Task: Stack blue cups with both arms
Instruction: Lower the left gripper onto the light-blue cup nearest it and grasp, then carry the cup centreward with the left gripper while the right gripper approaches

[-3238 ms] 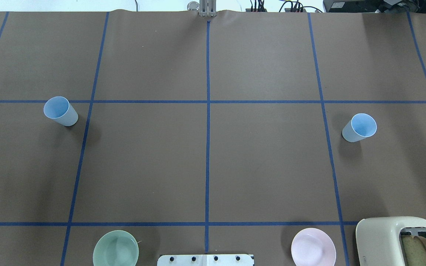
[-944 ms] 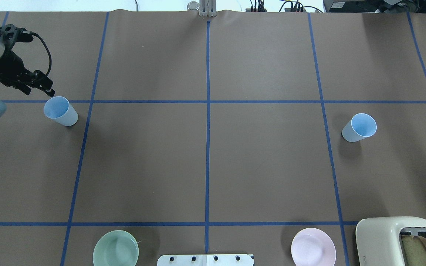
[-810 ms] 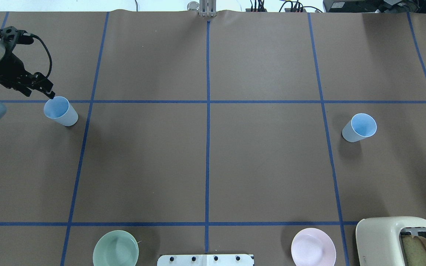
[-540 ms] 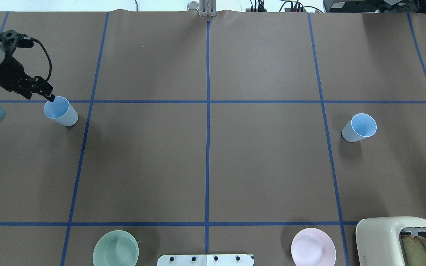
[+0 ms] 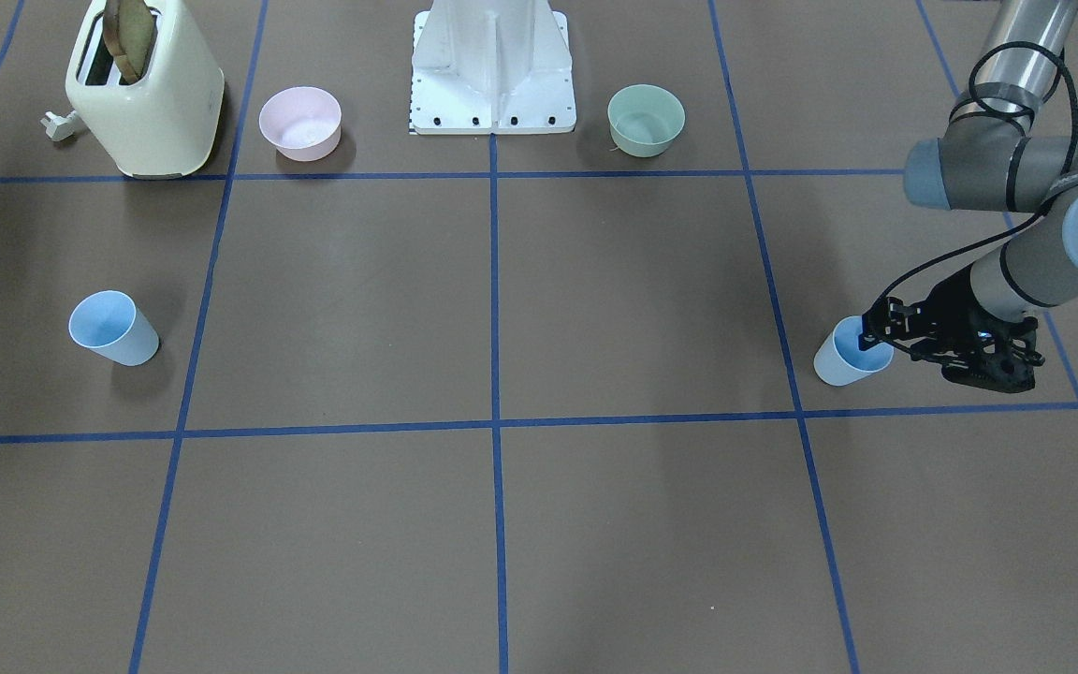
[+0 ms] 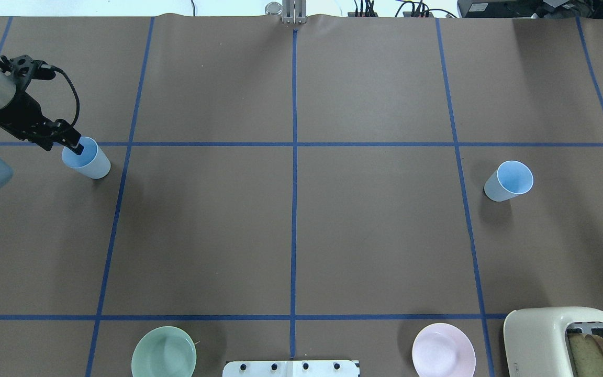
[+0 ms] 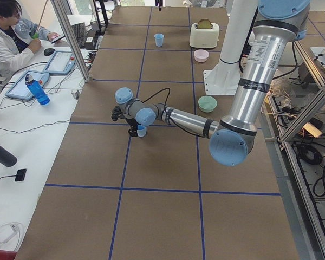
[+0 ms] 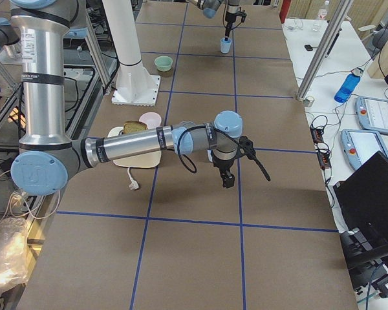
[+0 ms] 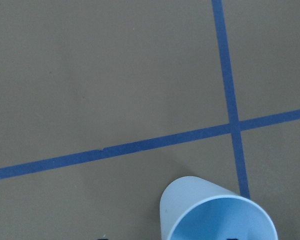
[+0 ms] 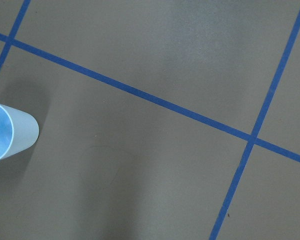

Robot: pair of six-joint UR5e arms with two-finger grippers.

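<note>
One blue cup (image 6: 92, 163) stands upright at the table's left, just below a tape crossing. My left gripper (image 6: 74, 146) is open at its rim. One fingertip is inside the cup's mouth and the other is outside the wall, as the left wrist view shows with the cup (image 9: 215, 212) at its bottom edge. The same cup (image 5: 840, 367) and gripper (image 5: 871, 339) show in the front view. The second blue cup (image 6: 511, 180) stands upright at the right, alone. My right gripper (image 8: 227, 181) shows open in the exterior right view. Its wrist view shows the cup (image 10: 7, 132) at the left edge.
A green bowl (image 6: 164, 352) and a pink bowl (image 6: 443, 351) sit at the near edge, either side of the white base (image 6: 291, 368). A cream toaster (image 6: 563, 340) with bread stands at the near right corner. A person (image 7: 11, 32) sits beyond the table's far side.
The left arm came into view from the left and closed in on the left cup. Its fingertip has gone from the cup's far rim into its mouth. Both cups have stayed put.
</note>
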